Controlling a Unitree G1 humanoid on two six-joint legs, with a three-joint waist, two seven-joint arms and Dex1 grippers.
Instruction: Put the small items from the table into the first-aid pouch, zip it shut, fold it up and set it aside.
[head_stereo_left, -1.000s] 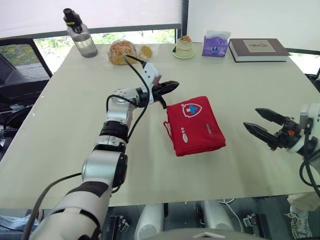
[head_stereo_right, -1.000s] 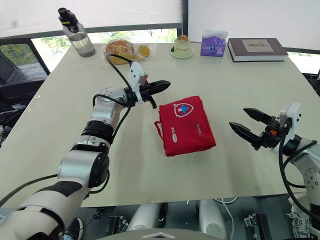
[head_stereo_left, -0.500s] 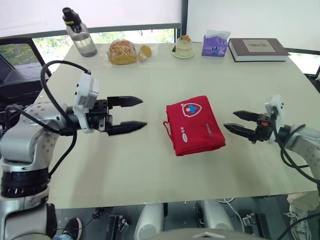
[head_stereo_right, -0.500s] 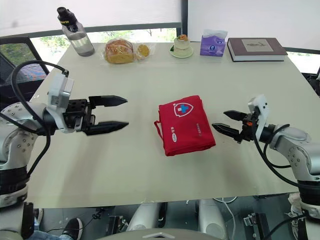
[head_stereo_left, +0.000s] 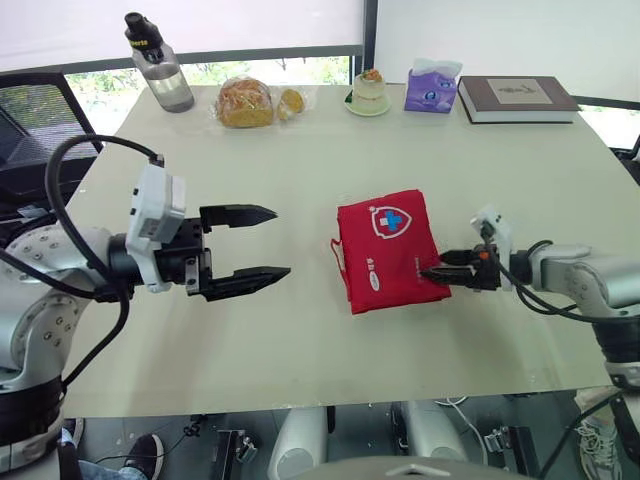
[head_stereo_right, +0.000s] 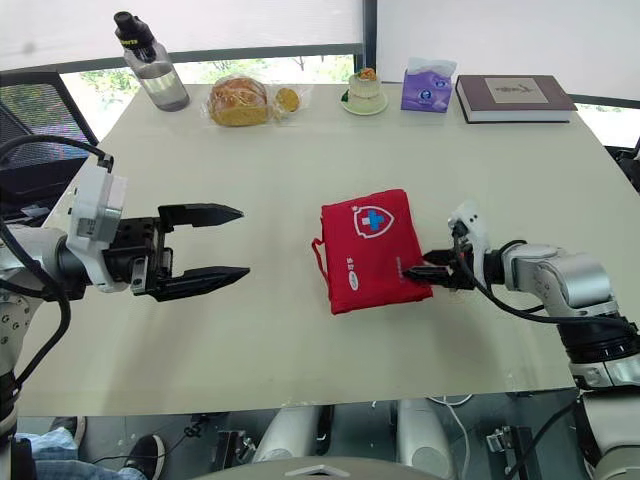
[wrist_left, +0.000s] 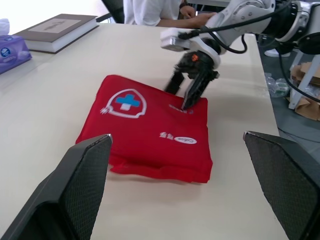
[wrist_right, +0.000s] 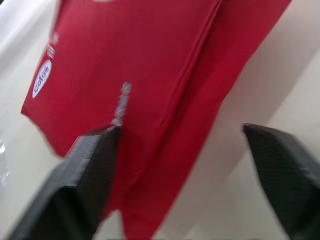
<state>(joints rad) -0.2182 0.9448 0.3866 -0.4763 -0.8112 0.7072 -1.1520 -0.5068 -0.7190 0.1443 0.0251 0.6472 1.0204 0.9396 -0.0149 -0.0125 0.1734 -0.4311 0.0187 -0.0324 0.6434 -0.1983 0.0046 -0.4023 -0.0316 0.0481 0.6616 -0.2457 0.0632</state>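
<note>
The red first-aid pouch (head_stereo_left: 388, 248), folded flat with a white shield and blue cross on top, lies at the middle of the pale table (head_stereo_left: 300, 340). My right gripper (head_stereo_left: 432, 266) has reached the pouch's right edge. Its fingers stand slightly apart, one over the top face and one at the edge, so it is open. The left wrist view shows that gripper (wrist_left: 176, 100) with its fingertips on the pouch's (wrist_left: 145, 125) far edge. My left gripper (head_stereo_left: 280, 241) hovers wide open to the left of the pouch, a hand's width away, holding nothing.
Along the table's far edge stand a water bottle (head_stereo_left: 160, 68), bagged bread (head_stereo_left: 245, 103), a small dessert on a plate (head_stereo_left: 368, 95), a purple tissue pack (head_stereo_left: 431, 88) and a book (head_stereo_left: 515, 98). A black chair (head_stereo_left: 35, 130) is at the left. A person (wrist_left: 160, 10) sits beyond the table.
My left gripper drew back from the pouch's upper left corner and opened wide. My right gripper moved left to the pouch's right edge and its fingers have narrowed.
</note>
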